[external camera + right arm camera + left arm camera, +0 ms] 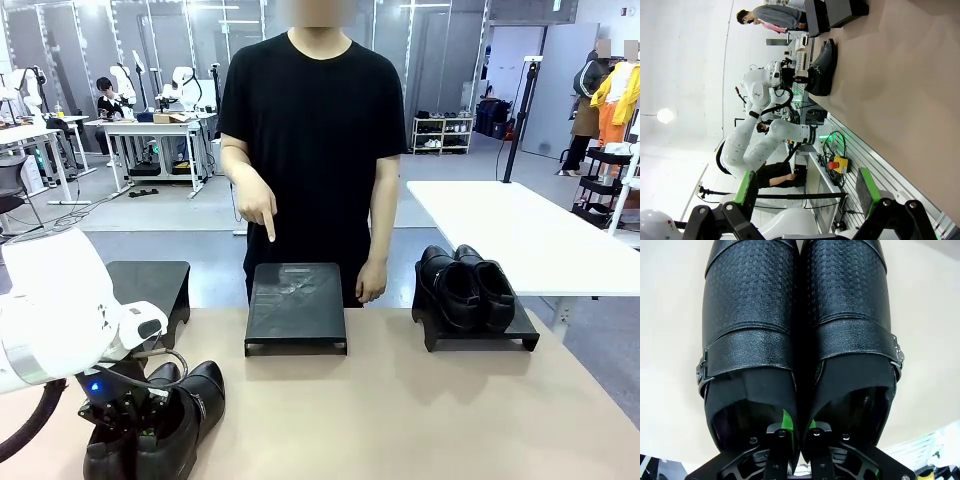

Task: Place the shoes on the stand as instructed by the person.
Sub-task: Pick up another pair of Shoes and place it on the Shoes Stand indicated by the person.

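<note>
**Left claw [799, 432] clenched on near pair of shoes [800, 340]; person [310, 140] points at middle stand [296, 310]**

Left claw is clamped tight, one finger inside each shoe's opening. The green pads [786, 421] pinch the two touching inner walls together. The near pair of shoes is textured black with a buckled strap on each. The shoes sit side by side, toes pointing away from the claw, on the tan table [420, 420]. This pair is on the robot's side of the middle stand and off to its left.

The person is just behind the middle stand. One hand [258, 205] points its index finger down over the stand's far left corner. The other hand [372, 282] hangs by its far right corner.

The second pair of shoes [467, 285] rests on the right stand [500, 340], to the right of the middle stand. The left stand [150, 285] is to the left of the middle stand, partly behind the left arm [60, 320].

Right claw [805, 195] is released, fingers spread wide with the green pads showing. Can't tell where it is relative to the middle stand.
</note>
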